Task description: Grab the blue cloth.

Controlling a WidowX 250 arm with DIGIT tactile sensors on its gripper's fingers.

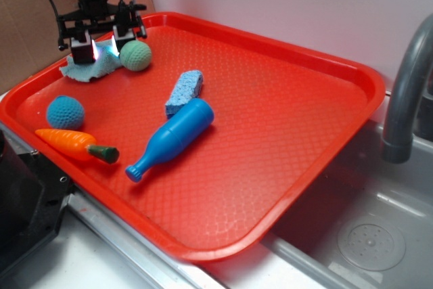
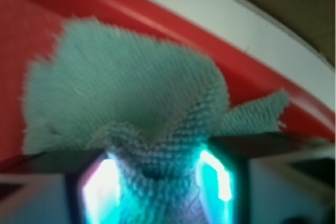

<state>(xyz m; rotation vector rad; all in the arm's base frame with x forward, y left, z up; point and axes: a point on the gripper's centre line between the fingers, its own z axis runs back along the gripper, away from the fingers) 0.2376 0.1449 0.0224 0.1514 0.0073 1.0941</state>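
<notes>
Green ball (image 1: 136, 55) just right of the gripper (image 1: 103, 48), tray rim (image 1: 40, 76) close on its left, sponge (image 1: 184, 91), bottle (image 1: 171, 139), blue ball (image 1: 65, 112), carrot (image 1: 76, 145) toward the front edge, right half of tray open.

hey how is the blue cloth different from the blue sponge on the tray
The blue cloth is a pale blue-green rag with ragged edges, lying at the tray's far left corner; the sponge is a firmer, bluer block with straighter sides, nearer the tray's middle. The cloth is bunched up between the fingers of the gripper; the sponge lies free beside the blue bottle, untouched by the gripper. The two share a light bluish colour.
</notes>
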